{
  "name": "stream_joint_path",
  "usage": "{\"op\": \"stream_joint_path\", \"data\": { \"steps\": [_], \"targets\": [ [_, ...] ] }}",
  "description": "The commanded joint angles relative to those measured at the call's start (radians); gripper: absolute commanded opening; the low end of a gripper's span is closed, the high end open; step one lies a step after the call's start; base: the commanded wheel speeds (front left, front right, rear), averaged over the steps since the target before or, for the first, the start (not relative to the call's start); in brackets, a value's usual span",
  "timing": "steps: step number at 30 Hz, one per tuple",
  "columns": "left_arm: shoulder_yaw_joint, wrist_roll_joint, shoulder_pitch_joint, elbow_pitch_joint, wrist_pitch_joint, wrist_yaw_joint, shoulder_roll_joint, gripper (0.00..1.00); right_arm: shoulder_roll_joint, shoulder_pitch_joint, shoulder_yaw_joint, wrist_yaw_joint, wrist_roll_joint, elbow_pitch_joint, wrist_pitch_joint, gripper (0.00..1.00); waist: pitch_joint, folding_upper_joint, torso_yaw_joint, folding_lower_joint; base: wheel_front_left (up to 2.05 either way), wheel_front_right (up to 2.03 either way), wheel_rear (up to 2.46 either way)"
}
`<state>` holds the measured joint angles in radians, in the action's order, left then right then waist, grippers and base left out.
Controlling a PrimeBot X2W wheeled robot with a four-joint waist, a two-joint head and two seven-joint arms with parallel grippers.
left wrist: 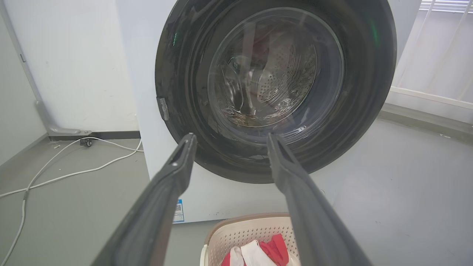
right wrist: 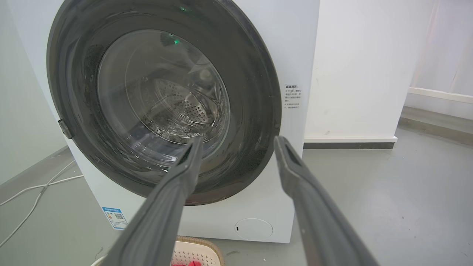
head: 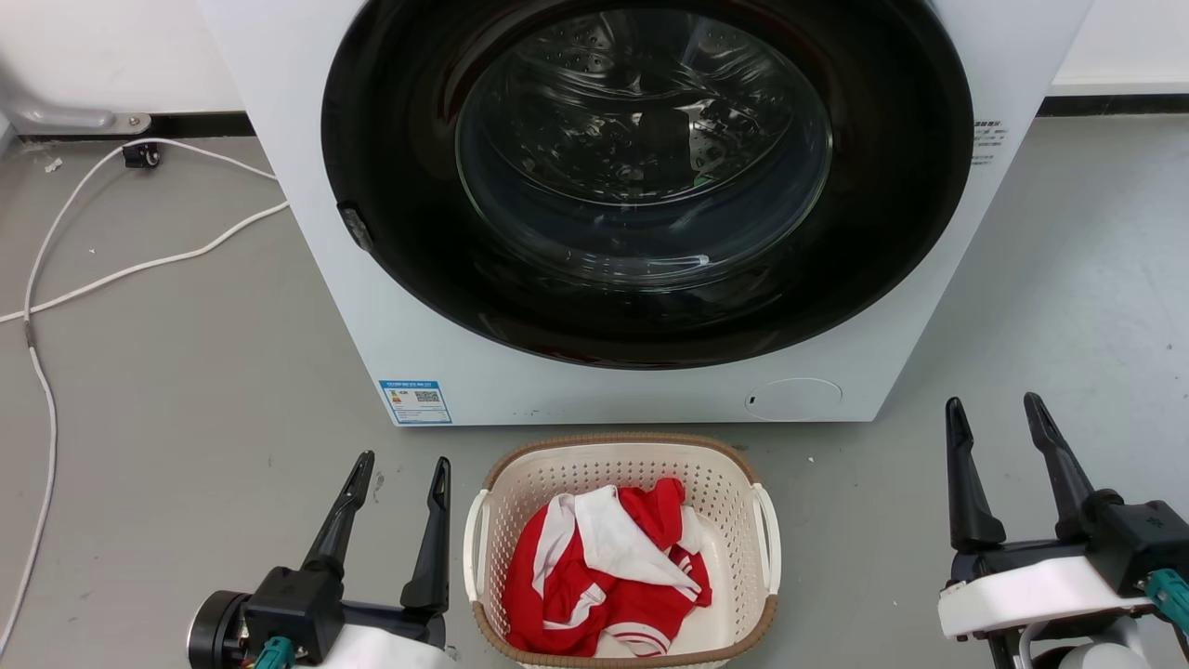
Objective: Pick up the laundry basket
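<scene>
**Laundry basket** (head: 557,478): cream-white perforated plastic, rounded-rectangular, with a brown woven-look rim and white handles (head: 769,539) on its left and right sides. It stands upright on the grey floor (head: 186,390) with its opening facing up. It sits just in front of the foot of the white front-loading washing machine (head: 325,279), between the two grippers and apart from both. A crumpled red-and-white garment (head: 604,576) lies inside. The lower edge of the head view lies just by the basket's near rim, and the basket's long axis runs left to right. The jaws of the left gripper (head: 405,460) and the right gripper (head: 994,401) stand apart and hold nothing, fingers pointing toward the machine.
</scene>
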<state>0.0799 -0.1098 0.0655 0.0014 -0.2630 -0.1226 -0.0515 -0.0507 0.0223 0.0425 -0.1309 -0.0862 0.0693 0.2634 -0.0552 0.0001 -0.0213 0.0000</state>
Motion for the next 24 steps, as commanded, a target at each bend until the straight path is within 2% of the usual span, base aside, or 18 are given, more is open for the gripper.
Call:
{"op": "stream_joint_path", "data": {
  "steps": [1, 16, 24],
  "targets": [
    [-0.002, -0.004, 0.002, 0.001, -0.003, -0.001, 0.001, 1.00, 0.001, 0.003, 0.001, 0.000, -0.005, 0.001, 0.002, 1.00, 0.000, -0.0001, 0.000, 0.0000, 0.00, 0.00, 0.00],
    [0.000, -0.012, -0.008, 0.001, -0.003, -0.005, 0.001, 1.00, 0.001, 0.008, 0.000, 0.000, -0.013, 0.004, 0.002, 1.00, -0.016, -0.0001, 0.007, 0.0000, 0.00, 0.00, 0.00],
    [-0.003, -0.012, -0.030, 0.036, -0.003, -0.005, 0.001, 1.00, 0.001, 0.025, -0.003, 0.000, -0.008, 0.023, 0.002, 1.00, -0.073, -0.0001, 0.007, 0.0000, 0.00, 0.00, 0.00]
  ]
}}
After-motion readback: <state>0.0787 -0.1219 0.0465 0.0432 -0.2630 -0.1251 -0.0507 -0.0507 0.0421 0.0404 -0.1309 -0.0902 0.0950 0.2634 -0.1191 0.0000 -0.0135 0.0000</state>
